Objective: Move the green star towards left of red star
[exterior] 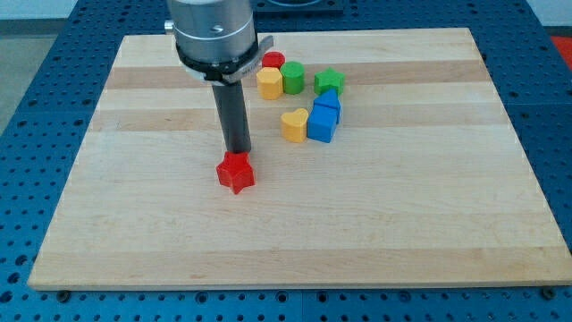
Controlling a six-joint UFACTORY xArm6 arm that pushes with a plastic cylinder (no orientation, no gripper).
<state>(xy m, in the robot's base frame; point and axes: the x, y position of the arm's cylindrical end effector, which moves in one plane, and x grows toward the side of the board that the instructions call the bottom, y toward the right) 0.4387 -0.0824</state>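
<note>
Rod-ended and gripperless, the arm holds nothing; my tip (238, 150) stands on the board (429, 224) just above the red star (236, 173) in the view, so close that whether it touches cannot be told. That star lies alone near the board's middle, a little toward the view's left.

A green star (329, 82) sits well apart from it, up toward the view's top and right, at the right edge of a cluster of blocks. Just below the green star are two blue blocks: a smaller one (328, 100) whose shape is unclear, touching or nearly touching the star, and a blue cube (322, 123) under it. A yellow heart (294, 125) rests against the cube's left side.

Left of the green star, with a small gap between, is a green cylinder (293, 77). A yellow block (269, 83) sits against the cylinder's left side, its shape hard to make out. A red cylinder (273, 61) lies just above these two, partly behind the arm's grey housing (213, 31).

The wooden board rests on a blue perforated table (36, 80).
</note>
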